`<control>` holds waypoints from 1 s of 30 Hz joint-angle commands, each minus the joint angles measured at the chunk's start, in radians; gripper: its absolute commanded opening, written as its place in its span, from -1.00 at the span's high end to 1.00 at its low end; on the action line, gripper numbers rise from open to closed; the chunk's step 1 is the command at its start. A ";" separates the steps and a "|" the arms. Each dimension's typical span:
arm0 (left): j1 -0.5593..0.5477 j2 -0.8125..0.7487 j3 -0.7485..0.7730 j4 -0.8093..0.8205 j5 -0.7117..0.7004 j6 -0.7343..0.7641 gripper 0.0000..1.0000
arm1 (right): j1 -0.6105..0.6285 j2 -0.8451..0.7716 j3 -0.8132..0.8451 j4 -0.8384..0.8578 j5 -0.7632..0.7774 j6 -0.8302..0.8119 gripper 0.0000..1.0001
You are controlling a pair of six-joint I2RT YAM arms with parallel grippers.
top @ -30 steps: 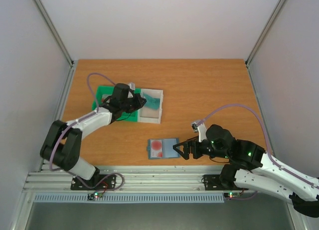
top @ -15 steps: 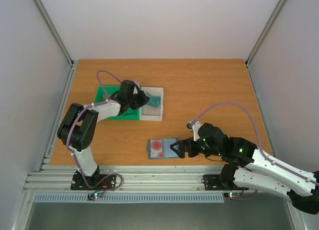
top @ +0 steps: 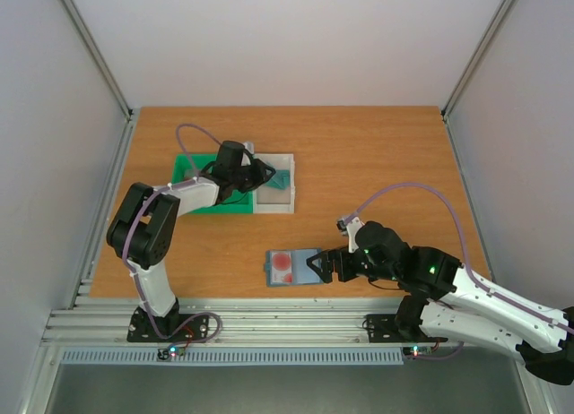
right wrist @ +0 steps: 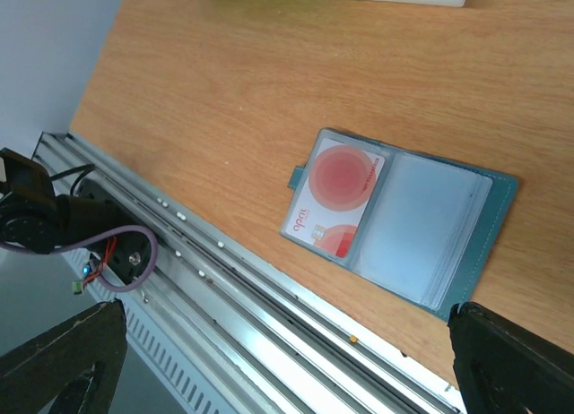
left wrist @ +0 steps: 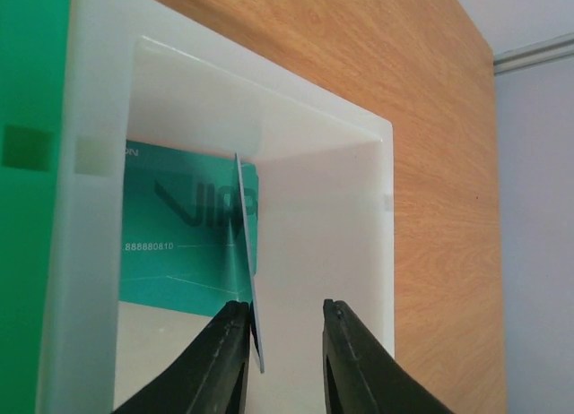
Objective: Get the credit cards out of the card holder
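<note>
The card holder (top: 293,267) lies open near the table's front edge, also in the right wrist view (right wrist: 404,226). A pale credit card with red round marks (right wrist: 339,199) sits in its left slot; the right slots look empty. My right gripper (top: 319,268) is open wide, well above the holder's right edge, holding nothing (right wrist: 287,308). My left gripper (top: 265,175) is over the white tray (top: 273,205). Its jaws (left wrist: 285,311) are open, and a thin card (left wrist: 247,253) stands on edge against the left finger. A teal card (left wrist: 179,244) lies flat in that tray.
A green tray (top: 193,176) adjoins the white tray on its left, also seen in the left wrist view (left wrist: 27,208). The metal rail (right wrist: 224,280) runs along the table's front edge just below the holder. Grey walls enclose the table on three sides.
My left gripper moved slightly right and down over the white tray. My right gripper stayed above the holder's right edge.
</note>
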State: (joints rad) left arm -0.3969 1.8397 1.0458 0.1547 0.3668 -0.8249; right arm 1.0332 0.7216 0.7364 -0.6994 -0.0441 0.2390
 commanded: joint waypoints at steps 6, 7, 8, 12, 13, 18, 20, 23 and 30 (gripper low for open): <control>0.003 -0.006 0.049 -0.104 -0.035 0.060 0.25 | 0.004 -0.043 0.000 -0.011 0.035 0.051 -0.97; 0.003 -0.009 0.057 -0.112 -0.038 0.066 0.21 | 0.004 -0.047 -0.004 -0.010 0.035 0.055 -0.97; 0.002 -0.009 0.064 -0.122 -0.038 0.069 0.16 | 0.004 -0.049 -0.004 -0.009 0.036 0.057 -0.97; 0.002 -0.012 0.093 -0.166 -0.052 0.086 0.00 | 0.005 -0.052 -0.004 -0.012 0.033 0.064 -0.97; 0.003 -0.013 0.100 -0.188 -0.056 0.088 -0.02 | 0.004 -0.054 -0.004 -0.012 0.032 0.065 -0.97; 0.002 -0.014 0.127 -0.233 -0.073 0.107 -0.11 | 0.004 -0.077 -0.014 -0.012 0.028 0.081 -0.97; 0.002 -0.013 0.137 -0.247 -0.077 0.113 -0.14 | 0.004 -0.094 -0.027 0.001 0.023 0.088 -0.97; 0.000 -0.014 0.152 -0.273 -0.075 0.119 -0.18 | 0.004 -0.110 -0.037 0.004 0.025 0.096 -0.97; -0.006 -0.032 0.206 -0.371 -0.116 0.150 -0.31 | 0.004 -0.095 -0.040 -0.004 0.022 0.109 -0.97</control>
State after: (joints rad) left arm -0.3996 1.8381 1.2091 -0.1253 0.3061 -0.7200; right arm 1.0332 0.6228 0.7101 -0.7033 -0.0288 0.3260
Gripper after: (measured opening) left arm 0.636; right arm 0.986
